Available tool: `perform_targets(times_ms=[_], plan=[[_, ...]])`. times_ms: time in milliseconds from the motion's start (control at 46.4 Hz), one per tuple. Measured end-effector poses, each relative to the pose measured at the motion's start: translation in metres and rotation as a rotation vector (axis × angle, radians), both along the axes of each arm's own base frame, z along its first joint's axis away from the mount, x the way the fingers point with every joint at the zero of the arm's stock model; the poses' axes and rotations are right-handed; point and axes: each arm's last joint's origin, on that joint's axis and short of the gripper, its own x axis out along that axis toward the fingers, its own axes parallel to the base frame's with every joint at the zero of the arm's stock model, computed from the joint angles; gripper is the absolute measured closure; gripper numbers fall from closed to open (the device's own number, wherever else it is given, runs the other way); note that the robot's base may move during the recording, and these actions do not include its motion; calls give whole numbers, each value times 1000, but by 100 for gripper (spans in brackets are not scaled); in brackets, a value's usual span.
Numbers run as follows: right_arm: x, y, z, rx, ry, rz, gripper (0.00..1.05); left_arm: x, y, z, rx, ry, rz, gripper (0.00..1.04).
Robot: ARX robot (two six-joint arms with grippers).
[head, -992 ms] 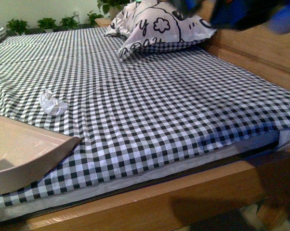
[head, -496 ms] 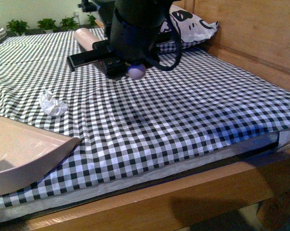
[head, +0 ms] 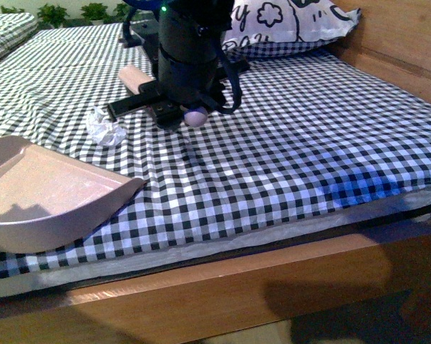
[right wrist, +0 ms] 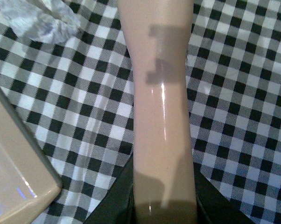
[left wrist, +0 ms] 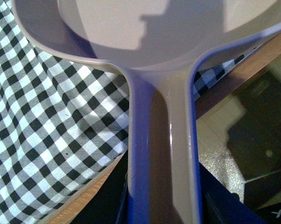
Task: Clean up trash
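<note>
Crumpled tissue (head: 106, 130) at ten o'clock of right gripper (right wrist: 164, 205), clamped on brush handle (right wrist: 161, 102); dustpan (head: 51, 195), gripped by left gripper (left wrist: 161, 205), at seven

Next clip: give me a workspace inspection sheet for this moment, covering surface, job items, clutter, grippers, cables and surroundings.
Surface: checkered bedsheet on a wooden bed frame.
Job's things: crumpled paper wad lies on the sheet, apart from the dustpan.
Clutter: printed pillow at the head end.
Grippers: left gripper hidden, dustpan handle runs to it; right gripper hidden behind a beige handle.
Cables: black cable loop on the right arm.
Surroundings: potted plants behind.
</note>
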Motion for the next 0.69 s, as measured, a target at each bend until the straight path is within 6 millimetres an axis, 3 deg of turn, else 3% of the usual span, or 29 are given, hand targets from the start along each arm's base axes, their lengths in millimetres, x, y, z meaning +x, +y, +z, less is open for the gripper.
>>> perform_targets(times_ms=[237, 496, 582, 690], plan=[[5, 3, -19, -59, 31, 19, 86, 0, 0, 0, 1, 0, -1, 78], [-11, -3, -26, 2, 228, 193, 86, 0, 0, 0, 2, 0, -1, 78], [-22, -9, -18, 49, 321, 302, 86, 0, 0, 0, 2, 0, -1, 78], [-34, -23, 11, 157, 374, 443, 86, 0, 0, 0, 2, 0, -2, 78]])
